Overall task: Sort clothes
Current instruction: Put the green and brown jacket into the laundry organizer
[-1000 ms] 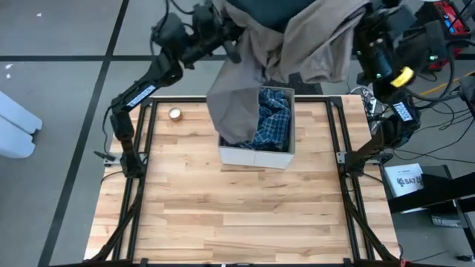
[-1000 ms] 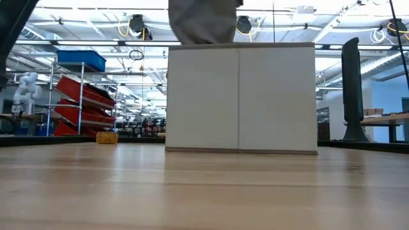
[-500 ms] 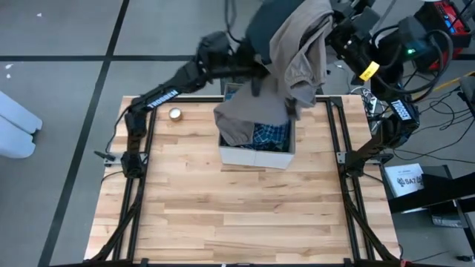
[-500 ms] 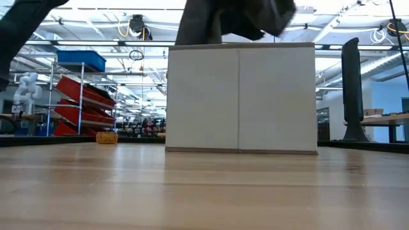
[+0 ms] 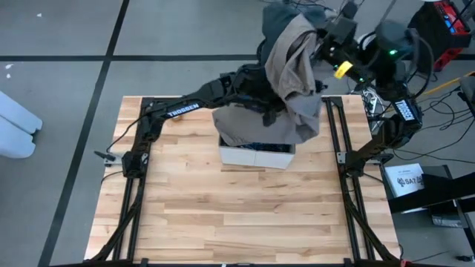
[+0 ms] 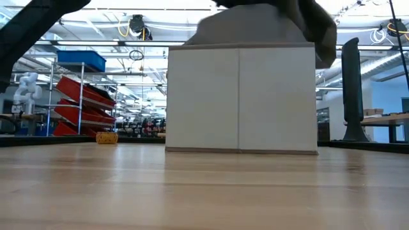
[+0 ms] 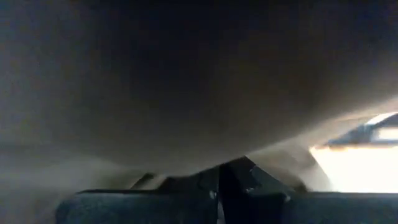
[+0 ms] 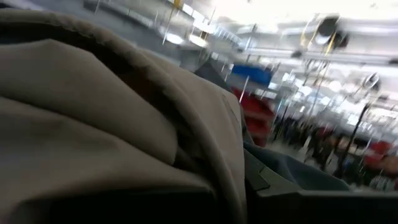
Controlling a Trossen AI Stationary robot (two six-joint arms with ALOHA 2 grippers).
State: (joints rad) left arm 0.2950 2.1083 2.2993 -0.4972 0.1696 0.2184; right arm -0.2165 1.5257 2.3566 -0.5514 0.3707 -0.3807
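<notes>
A khaki tan garment [image 5: 291,81] hangs between both grippers and lies heaped over the white fabric box [image 5: 256,156]. In the low view its heap [image 6: 255,25] tops the box [image 6: 239,96] and one flap hangs over the box's right side. A strip of the blue-and-white plaid garment [image 5: 261,147] shows in the box under it. Dark grey-blue cloth [image 5: 280,15] shows above the khaki one; I cannot tell whether it is a separate garment. My left gripper [image 7: 219,186] is near the box's far-right rim, under the cloth. My right gripper [image 5: 320,43] is raised above the box's far-right corner. My left gripper's fingers [image 7: 249,180] lie together with khaki cloth [image 7: 186,112] right in front of them. The cloth covers the place of contact, so the part it holds cannot be told. My right gripper holds the garment's raised upper part [image 5: 300,37], which hangs slack from it onto the box. The cloth [image 8: 93,124] hides the fingers.
The box stands at the far middle of the wooden table [image 5: 237,215]. Black frame rails [image 5: 338,148] run along the table's left and right sides. A small yellow roll [image 6: 107,137] lies far off to the left in the low view.
Both grippers have come down toward the box, the left reaching toward the table's right. The khaki garment, held high and spread a second ago, has sunk and now lies heaped on the box, covering most of the plaid garment.
</notes>
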